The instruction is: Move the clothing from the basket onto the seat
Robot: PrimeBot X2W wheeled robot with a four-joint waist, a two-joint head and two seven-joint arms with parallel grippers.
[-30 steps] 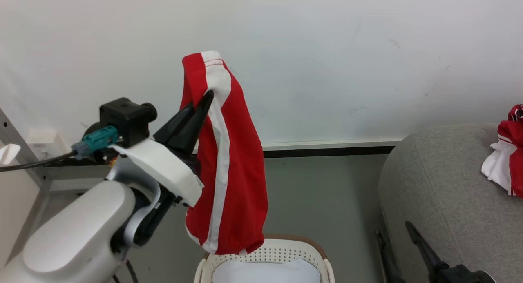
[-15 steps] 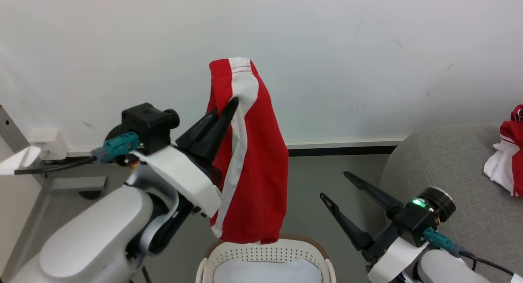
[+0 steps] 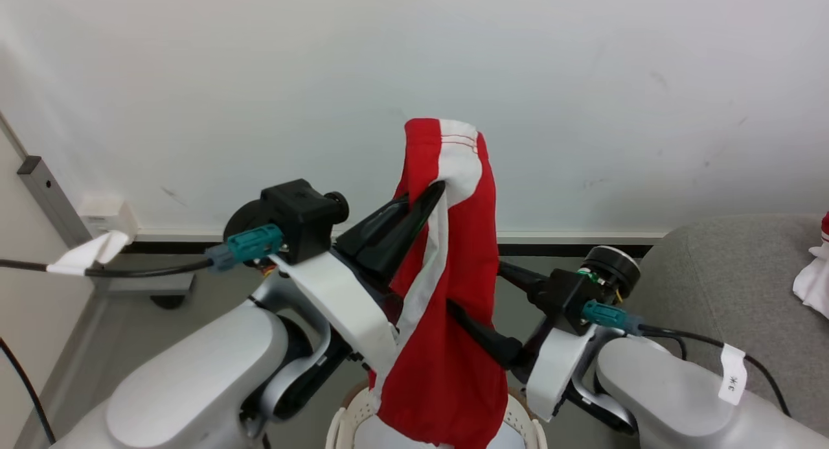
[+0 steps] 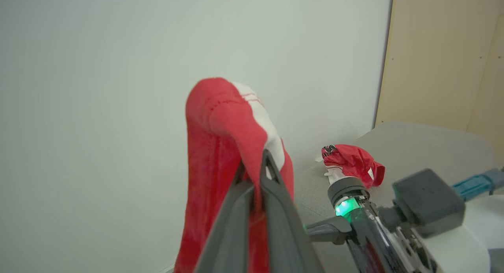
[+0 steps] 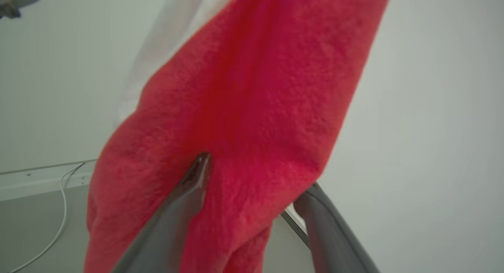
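In the head view, a black cable [image 3: 149, 269] with a white tag runs in from 9 o'clock along the foot of the white wall [image 3: 259, 60]. The left gripper [image 3: 432, 193], just left of centre and pointing toward 1 o'clock, has its two dark fingers pressed together, pinching a red garment [image 3: 456, 358] near its top. The left wrist view shows that pinch close up: the left gripper [image 4: 258, 162] is clamped on a fold of the garment [image 4: 212, 155].

The garment is bright red, soft and slightly fuzzy. A broad white band runs down its length, and thin red stitch lines cross the white at the top. It humps over the fingertips and hangs straight down in the air. Its lower end is in front of the basket [image 3: 340, 426], whose cream perforated wall shows at 6 o'clock.

The right gripper [image 3: 476, 293] reaches in from 4 o'clock with its fingers spread. One passes behind the hanging cloth and the other crosses in front of it. In the right wrist view the gripper [image 5: 256, 174] is apart, with the red cloth [image 5: 252, 99] between the fingers and the left one touching it.

The grey fabric seat [image 3: 712, 280] is at 3 o'clock. A second garment [image 4: 352, 160], crumpled red and white, lies on the seat [image 4: 417, 147].
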